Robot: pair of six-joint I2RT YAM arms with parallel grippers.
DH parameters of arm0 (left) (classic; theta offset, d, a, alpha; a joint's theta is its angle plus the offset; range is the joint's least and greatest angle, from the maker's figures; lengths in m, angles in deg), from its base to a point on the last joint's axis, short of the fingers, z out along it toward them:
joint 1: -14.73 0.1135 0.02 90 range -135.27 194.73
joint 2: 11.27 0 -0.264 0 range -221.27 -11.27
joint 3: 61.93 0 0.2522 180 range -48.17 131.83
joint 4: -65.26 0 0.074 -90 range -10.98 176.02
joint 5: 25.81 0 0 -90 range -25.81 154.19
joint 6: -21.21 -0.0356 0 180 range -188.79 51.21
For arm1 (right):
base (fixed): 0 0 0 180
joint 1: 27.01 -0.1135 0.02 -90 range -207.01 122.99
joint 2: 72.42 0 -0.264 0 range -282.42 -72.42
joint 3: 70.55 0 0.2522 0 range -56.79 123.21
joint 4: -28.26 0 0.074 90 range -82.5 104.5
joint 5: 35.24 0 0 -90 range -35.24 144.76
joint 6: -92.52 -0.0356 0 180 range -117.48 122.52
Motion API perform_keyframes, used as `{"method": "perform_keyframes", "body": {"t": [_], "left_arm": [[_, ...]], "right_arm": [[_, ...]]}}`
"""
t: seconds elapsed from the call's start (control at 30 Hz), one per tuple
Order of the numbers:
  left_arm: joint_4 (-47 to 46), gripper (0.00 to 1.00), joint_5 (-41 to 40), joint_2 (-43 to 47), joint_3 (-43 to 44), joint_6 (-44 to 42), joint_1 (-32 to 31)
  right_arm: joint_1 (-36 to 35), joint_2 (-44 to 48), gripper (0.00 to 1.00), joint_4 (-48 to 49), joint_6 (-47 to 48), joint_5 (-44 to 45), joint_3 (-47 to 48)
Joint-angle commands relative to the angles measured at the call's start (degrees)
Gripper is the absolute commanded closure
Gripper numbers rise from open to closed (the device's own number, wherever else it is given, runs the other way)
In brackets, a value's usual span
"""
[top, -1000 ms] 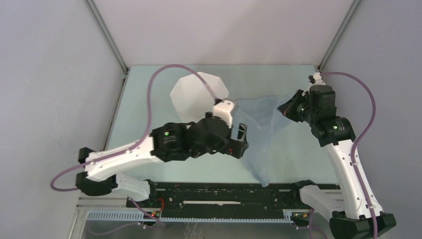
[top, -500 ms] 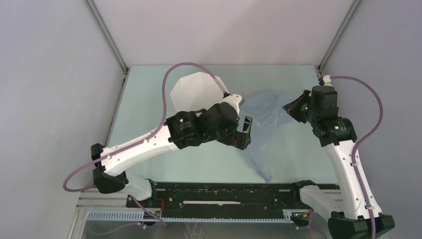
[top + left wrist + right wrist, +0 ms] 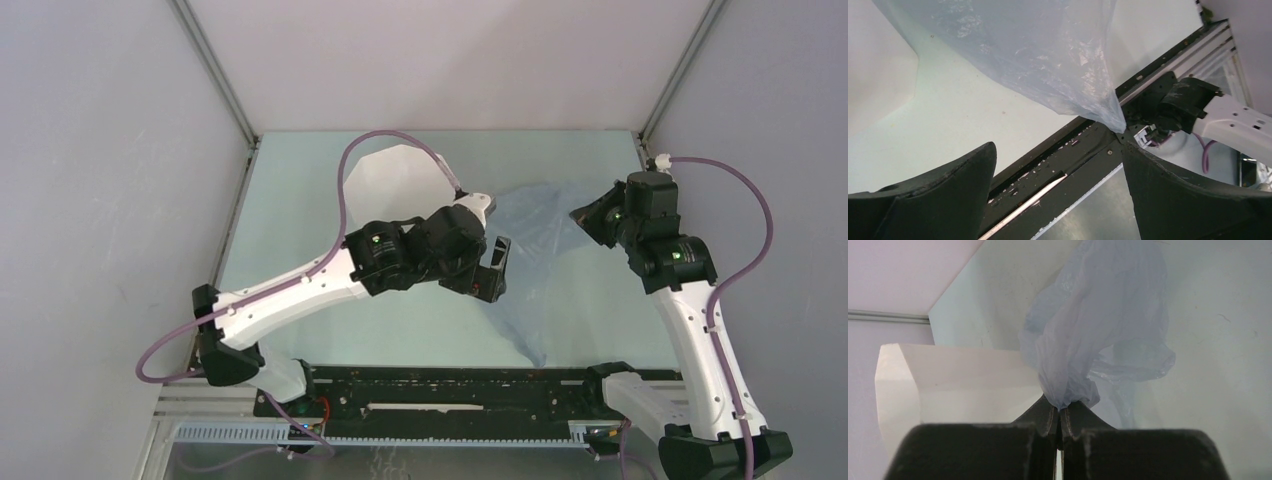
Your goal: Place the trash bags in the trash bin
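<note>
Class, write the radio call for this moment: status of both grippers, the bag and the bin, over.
Right gripper shut on trash bag. Left gripper open, empty. Bag wholly outside trash bin. Left arm lies between them, may block the path.

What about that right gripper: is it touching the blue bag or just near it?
Touching. The right wrist view shows the right gripper shut, with a bunched end of the blue bag pinched between its fingertips.

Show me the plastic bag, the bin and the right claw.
plastic bag (image 3: 542, 225), top view, crumpled middle.
bin (image 3: 390, 185), top view, white faceted surface.
right claw (image 3: 1059, 412), right wrist view, between fingertips pinching the plastic bag.
</note>
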Motion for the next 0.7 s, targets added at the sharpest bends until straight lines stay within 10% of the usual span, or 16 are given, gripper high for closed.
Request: {"method": "perform_keyframes", "body": {"t": [0.0, 0.47, 0.67], "left_arm": [[1.8, 0.0, 0.6, -2.1, 1.7, -0.6, 0.7], [-6.9, 0.03, 11.4, -22.8, 9.8, -10.1, -1.8], [-10.9, 0.0, -4.9, -24.3, 9.2, -13.9, -8.1]], "right_arm": [[0.3, 0.7, 1.0, 1.4, -0.7, 0.4, 1.7], [0.4, 1.2, 1.0, 2.1, 1.7, 0.1, 3.8], [0.4, 1.7, 1.0, 0.9, 4.2, 1.3, 3.9]]}}
